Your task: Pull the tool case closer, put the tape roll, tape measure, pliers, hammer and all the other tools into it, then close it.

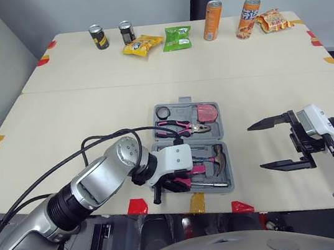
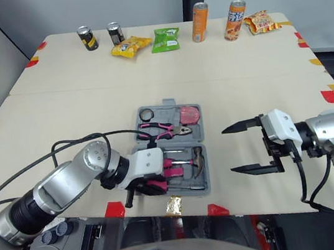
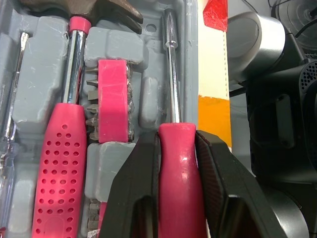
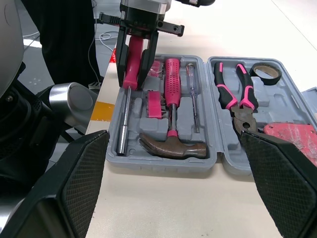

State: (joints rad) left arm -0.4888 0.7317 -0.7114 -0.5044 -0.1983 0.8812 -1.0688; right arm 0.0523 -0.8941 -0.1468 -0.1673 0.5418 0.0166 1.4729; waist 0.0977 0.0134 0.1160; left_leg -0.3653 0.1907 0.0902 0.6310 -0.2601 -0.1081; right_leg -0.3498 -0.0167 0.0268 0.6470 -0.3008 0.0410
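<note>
The left gripper (image 3: 177, 136) is clamped on the pink handle of a screwdriver (image 3: 171, 74) at the near edge of the bench (image 1: 77, 113), just beside a yellow tape mark (image 3: 214, 116); the steel shaft runs out past its fingertips along the outermost groove of the open grey tool case (image 1: 221, 126). Just beyond this gripper, in the same near half of the case, a pink bit holder (image 3: 113, 99) sits in its recess; past it lies the hammer (image 4: 171, 116), its pink handle alongside the gripper and its brown head out beyond the fingertips; a slim tester screwdriver (image 4: 193, 99) lies on the hammer's far side, next to the hinge. Well to the right of the left gripper, off the case's right end, the right gripper (image 1: 255, 147) hovers over bare bench, its two fingers spread wide, tips pointing at the case and touching nothing. Farther from the left gripper, the case's other half holds the pliers (image 4: 237, 99), the tape roll (image 1: 164, 112) in its far left corner, and the red tape measure (image 1: 206, 113) at the end closest to the right gripper. Well beyond both grippers, along the bench's far side, stand two dark cans (image 1: 98, 37) (image 1: 127, 31), a yellow snack bag (image 1: 142, 44), a green snack bag (image 1: 177, 38), two orange cans (image 1: 212, 21) (image 1: 250, 18) and a red-orange snack bag (image 1: 274, 20).
</note>
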